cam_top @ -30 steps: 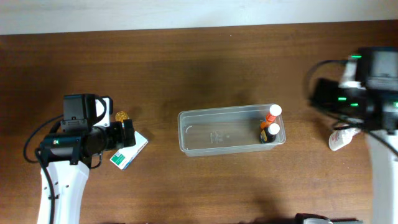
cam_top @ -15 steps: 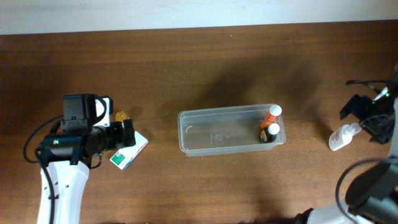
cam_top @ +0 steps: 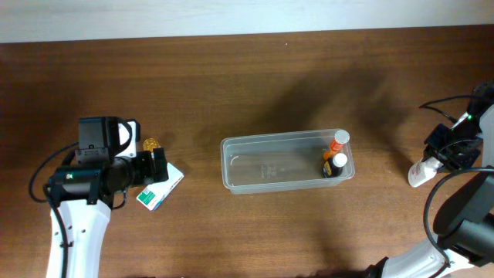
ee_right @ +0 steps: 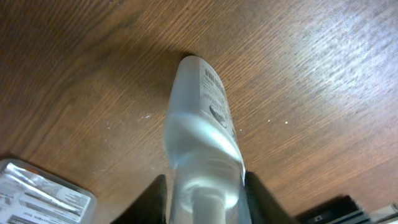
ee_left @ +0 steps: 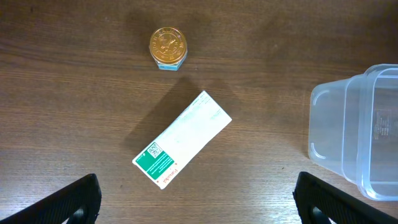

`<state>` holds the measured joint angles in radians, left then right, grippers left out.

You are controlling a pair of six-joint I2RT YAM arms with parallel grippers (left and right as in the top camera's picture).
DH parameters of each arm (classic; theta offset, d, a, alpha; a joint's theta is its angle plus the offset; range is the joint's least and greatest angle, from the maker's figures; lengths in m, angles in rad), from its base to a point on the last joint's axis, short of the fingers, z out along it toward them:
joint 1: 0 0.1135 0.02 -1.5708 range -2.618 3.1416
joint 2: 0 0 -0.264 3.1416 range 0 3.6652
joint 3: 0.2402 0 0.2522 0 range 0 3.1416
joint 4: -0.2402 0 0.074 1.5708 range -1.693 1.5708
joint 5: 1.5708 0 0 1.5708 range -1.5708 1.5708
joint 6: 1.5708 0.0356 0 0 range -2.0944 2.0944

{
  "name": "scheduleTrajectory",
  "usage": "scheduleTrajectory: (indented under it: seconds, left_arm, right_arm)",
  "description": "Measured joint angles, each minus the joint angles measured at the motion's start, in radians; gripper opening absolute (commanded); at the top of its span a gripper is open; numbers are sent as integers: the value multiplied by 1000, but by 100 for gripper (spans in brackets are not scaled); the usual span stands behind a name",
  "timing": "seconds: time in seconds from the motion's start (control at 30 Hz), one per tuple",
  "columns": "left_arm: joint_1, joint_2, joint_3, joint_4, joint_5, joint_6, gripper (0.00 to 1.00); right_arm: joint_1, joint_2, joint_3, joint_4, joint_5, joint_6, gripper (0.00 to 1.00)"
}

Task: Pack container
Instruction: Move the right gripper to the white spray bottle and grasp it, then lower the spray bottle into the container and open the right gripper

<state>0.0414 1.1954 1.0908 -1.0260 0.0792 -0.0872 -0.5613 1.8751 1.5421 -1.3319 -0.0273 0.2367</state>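
Note:
The clear container (cam_top: 270,164) sits mid-table, and its corner shows in the left wrist view (ee_left: 354,137). At its right end stand an orange bottle (cam_top: 338,141) and a dark bottle (cam_top: 334,164), both white-capped. A white bottle (cam_top: 417,174) lies on the table at the far right. My right gripper (cam_top: 438,158) is shut on it, and the right wrist view shows the bottle (ee_right: 202,124) squeezed between both fingers (ee_right: 261,199). My left gripper (cam_top: 158,166) hangs open over a green-and-white box (ee_left: 182,139), holding nothing.
A small gold-lidded jar (ee_left: 168,48) stands just beyond the box, also visible overhead (cam_top: 150,144). A shiny printed item (ee_right: 37,186) shows at the lower left of the right wrist view. The right arm's cables loop near the table's right edge.
The right arm swung down to the white bottle and its jaws closed on it. The left arm, the box and the container have not moved.

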Motion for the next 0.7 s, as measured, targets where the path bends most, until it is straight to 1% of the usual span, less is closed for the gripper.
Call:
scheduleTrajectory:
  seconds: [0.1,0.2,0.43,0.57,0.7]
  left_arm:
    - [0,0,0,0,0,0,100]
    - [0,0,0,0,0,0,100]
    - [0,0,0,0,0,0,100]
    - [0,0,0,0,0,0,100]
    - [0,0,0,0,0,0,100]
  right_arm:
    - [0,0,-1,-3,0,0,19]
    - [0,0,-1,-5,-1,-1,17]
    - [4,-35,-7,-25,-21,-9,16]
    - [64,-172,-7,-67,-44,-30,16]
    - [219,-346,22,-134,-55,-56,17]
